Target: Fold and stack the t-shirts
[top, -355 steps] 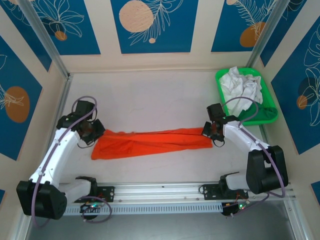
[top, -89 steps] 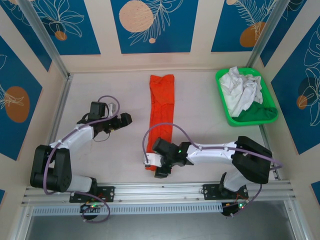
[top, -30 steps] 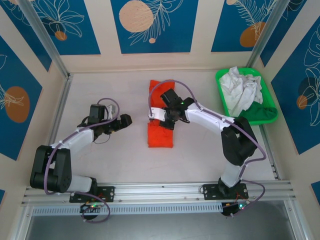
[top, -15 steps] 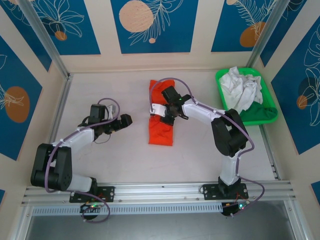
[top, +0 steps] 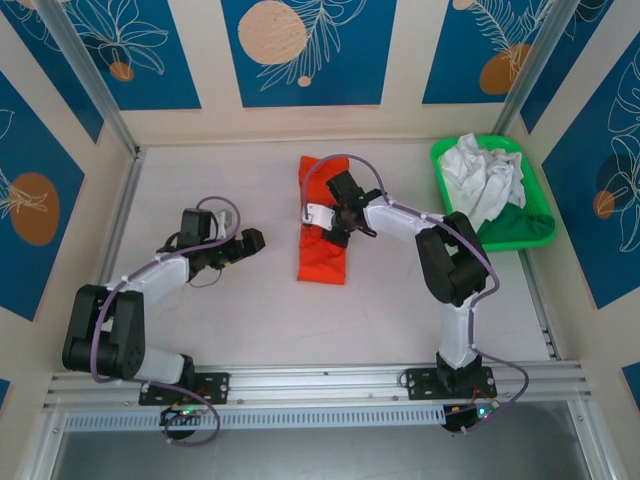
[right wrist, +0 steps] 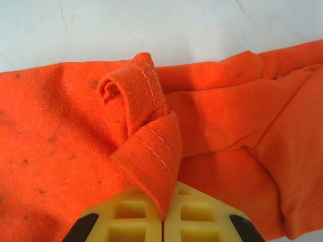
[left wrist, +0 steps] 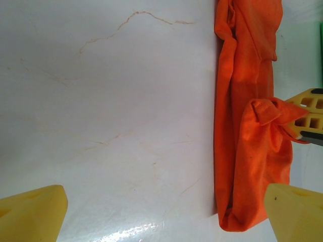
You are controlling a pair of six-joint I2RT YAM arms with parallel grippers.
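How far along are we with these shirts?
Done: the orange t-shirt is narrowed into a long strip. In hand: the right pincer is shut on its hem, the near end doubled over the middle. To do: finish that fold, then fold and stack the white t-shirt, crumpled in the green tray.

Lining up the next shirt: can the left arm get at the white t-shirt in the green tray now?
Probably not. The white t-shirt sits in the green tray at the far right corner, while the open left gripper hangs left of the orange t-shirt, with the right arm stretched across between them.
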